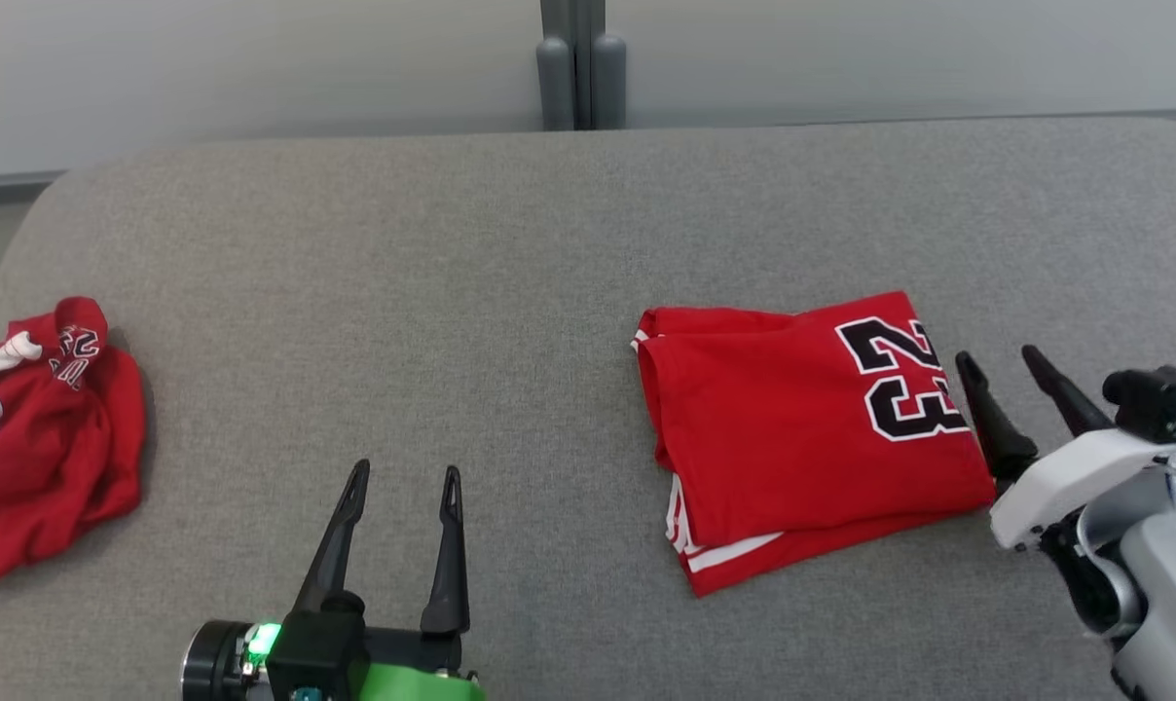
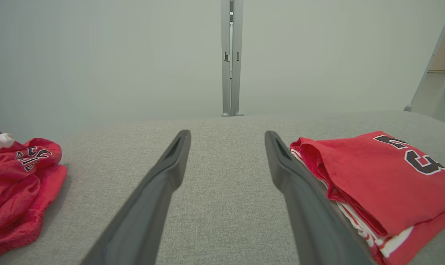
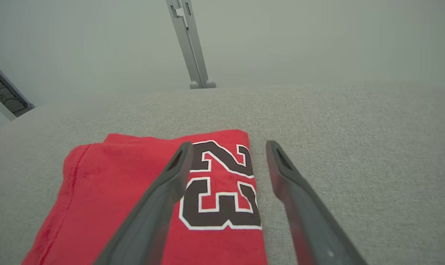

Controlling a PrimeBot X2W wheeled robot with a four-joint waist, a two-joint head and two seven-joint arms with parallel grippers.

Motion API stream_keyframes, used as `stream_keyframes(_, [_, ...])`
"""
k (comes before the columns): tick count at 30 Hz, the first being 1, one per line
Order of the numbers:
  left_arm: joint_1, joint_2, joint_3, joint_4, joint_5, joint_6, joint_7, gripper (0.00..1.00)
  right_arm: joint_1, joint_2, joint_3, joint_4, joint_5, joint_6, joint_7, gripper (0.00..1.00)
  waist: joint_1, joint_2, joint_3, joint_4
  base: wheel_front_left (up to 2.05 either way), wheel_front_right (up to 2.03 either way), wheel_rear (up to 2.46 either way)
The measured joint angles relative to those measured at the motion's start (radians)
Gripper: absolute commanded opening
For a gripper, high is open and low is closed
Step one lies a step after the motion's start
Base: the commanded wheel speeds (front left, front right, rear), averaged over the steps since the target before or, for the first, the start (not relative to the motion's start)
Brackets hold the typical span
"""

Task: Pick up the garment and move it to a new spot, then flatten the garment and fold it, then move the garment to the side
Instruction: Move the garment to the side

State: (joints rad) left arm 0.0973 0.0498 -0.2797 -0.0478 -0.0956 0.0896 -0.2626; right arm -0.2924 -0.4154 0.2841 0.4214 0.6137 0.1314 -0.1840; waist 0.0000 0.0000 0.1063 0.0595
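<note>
Both wide, empty: left gripper (image 1: 405, 469), right gripper (image 1: 996, 354).

Red garment (image 1: 792, 443), folded into a compact, layered rectangle. Lies flat on the grey worktop (image 1: 510, 292), right of centre in the head view, slightly skewed. Carries a black "23" outlined in white on the smooth top layer, near the right edge, digits turned sideways. Bulges a little along the left edge, at the stacked folds. Shows white striped trim from the lower layers at the near-left corner, and a red lower layer jutting past the top one along the near edge
</note>
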Motion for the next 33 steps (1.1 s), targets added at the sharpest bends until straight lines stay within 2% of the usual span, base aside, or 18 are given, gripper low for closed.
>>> stream_keyframes(7, [-0.067,0.000,-0.022,-0.001,0.005,0.001,0.000,1.00,-0.098,-0.148,0.084,0.020,0.213,0.000,0.173,1.00,0.0000,0.0000,0.091,0.016,0.00,0.00,0.00])
stream_keyframes(13, [-0.116,0.000,-0.035,-0.003,0.018,-0.003,0.000,1.00,-0.149,-0.213,0.154,-0.003,0.321,0.000,0.281,1.00,0.0000,0.0000,0.170,0.030,0.00,0.00,0.00])
stream_keyframes(14, [-0.122,0.000,-0.036,-0.004,0.020,-0.003,0.000,1.00,-0.158,-0.219,0.167,-0.006,0.327,0.000,0.289,0.96,0.0000,0.0000,0.184,0.032,0.00,0.00,0.00])
stream_keyframes(16, [-0.134,0.000,-0.039,-0.004,0.021,-0.006,0.000,1.00,-0.174,-0.224,0.187,-0.009,0.346,0.000,0.299,0.70,0.0000,0.0000,0.206,0.035,0.00,0.00,0.00])
stream_keyframes(17, [-0.140,0.000,-0.041,-0.005,0.022,-0.006,0.000,1.00,-0.180,-0.224,0.196,-0.008,0.359,0.000,0.304,0.49,0.0000,0.0000,0.217,0.036,0.00,0.00,0.00])
stream_keyframes(20, [-0.151,0.000,-0.043,-0.006,0.027,-0.006,0.000,1.00,-0.196,-0.229,0.225,-0.014,0.379,0.000,0.312,0.00,0.0000,0.0000,0.242,0.039,0.00,0.00,0.00])
stream_keyframes(27, [-0.160,0.000,-0.044,-0.031,0.038,-0.011,0.000,1.00,-0.248,-0.281,0.268,-0.029,0.363,0.001,0.250,0.00,0.0000,0.0000,0.276,0.025,0.00,0.00,0.00])
stream_keyframes(33, [-0.204,0.000,-0.056,-0.089,0.061,-0.030,0.000,1.00,-0.324,-0.370,0.262,-0.005,0.301,0.000,0.188,0.00,0.0001,0.0000,0.327,-0.003,0.00,0.00,0.00])
